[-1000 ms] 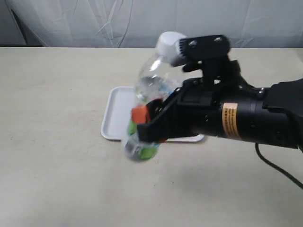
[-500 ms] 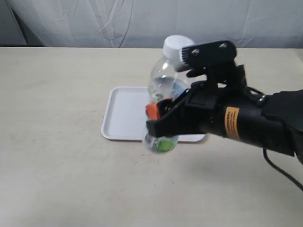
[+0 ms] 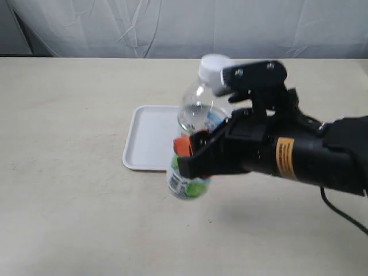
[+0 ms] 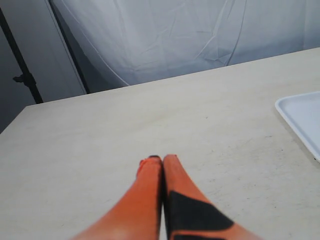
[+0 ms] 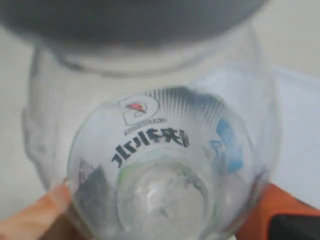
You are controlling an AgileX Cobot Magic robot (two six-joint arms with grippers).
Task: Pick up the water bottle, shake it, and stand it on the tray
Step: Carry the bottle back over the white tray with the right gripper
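Note:
The water bottle (image 3: 192, 123), clear with a white cap and a green, white and blue label, hangs in the air, tilted, its cap leaning toward the arm. My right gripper (image 3: 192, 154) is shut on its lower half, orange fingers on either side. In the right wrist view the bottle (image 5: 160, 165) fills the picture between the orange fingers (image 5: 37, 217). The white tray (image 3: 150, 141) lies flat on the table just behind and left of the bottle. My left gripper (image 4: 162, 160) is shut and holds nothing, well above bare table; the tray's corner (image 4: 300, 117) shows nearby.
The beige table (image 3: 69, 190) spreads around the tray. A white curtain (image 3: 172, 23) hangs behind the far edge. The black right arm (image 3: 299, 158) reaches in from the right. A dark stand pole (image 4: 22, 75) rises beyond the table.
The bottle has swung in my right gripper: first right and more upright, then its base dropped lower and slightly left. The left gripper's earlier state is not shown.

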